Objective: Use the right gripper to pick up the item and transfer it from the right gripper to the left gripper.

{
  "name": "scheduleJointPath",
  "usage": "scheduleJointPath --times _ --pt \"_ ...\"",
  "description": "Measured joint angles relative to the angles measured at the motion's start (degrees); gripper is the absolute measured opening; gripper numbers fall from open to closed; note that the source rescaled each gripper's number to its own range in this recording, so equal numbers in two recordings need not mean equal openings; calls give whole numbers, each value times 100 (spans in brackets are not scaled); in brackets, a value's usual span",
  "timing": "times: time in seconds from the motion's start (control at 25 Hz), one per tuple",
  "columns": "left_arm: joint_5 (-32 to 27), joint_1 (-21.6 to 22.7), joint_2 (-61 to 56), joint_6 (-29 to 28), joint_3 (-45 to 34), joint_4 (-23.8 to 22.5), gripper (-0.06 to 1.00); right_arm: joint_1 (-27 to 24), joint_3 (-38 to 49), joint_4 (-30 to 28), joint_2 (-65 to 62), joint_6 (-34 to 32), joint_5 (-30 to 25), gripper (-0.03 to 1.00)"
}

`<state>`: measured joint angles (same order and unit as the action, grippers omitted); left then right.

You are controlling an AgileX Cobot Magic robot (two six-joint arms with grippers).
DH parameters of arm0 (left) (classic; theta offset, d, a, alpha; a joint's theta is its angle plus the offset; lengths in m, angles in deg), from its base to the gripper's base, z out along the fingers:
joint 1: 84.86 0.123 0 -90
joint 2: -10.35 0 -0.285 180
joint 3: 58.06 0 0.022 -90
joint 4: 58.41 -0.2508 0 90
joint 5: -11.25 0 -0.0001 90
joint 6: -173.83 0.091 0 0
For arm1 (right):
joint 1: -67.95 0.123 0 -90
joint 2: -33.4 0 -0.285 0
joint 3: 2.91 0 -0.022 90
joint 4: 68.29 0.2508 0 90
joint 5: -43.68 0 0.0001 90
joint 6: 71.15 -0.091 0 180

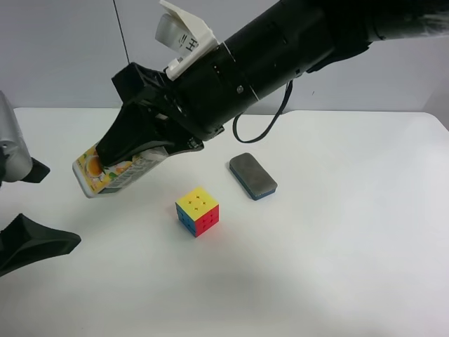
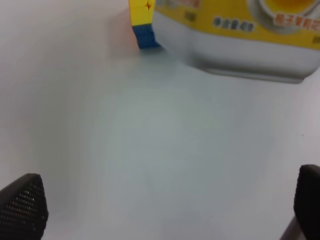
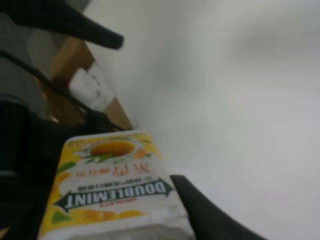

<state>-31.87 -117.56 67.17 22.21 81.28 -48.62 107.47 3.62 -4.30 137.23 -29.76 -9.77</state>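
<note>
right gripper (image 1: 111,163): clamped on item (image 1: 104,179), tilted, near left gripper (image 1: 35,207) | left gripper: jaws wide, holding nothing | right wrist: item's green lettering, finger (image 3: 210,215) alongside | left wrist: item ahead, cube (image 2: 142,22) behind it | high view only: eraser (image 1: 252,175) near cube, unobstructed

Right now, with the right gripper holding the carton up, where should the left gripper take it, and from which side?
Probably the bare end of the carton, sticking out past the right gripper, pinched across its flat faces. Come from the exterior high view's left, where the open left gripper stands; the claw covers the rest.
</note>
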Motion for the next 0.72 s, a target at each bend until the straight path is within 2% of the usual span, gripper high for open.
scheduleJointPath --times 0.32,0.72 --pt "439 0 6 328 0 10 100 0 0 69 0 0 117 0" --pt "531 0 434 528 477 270 100 0 0 266 0 -112 416 0"
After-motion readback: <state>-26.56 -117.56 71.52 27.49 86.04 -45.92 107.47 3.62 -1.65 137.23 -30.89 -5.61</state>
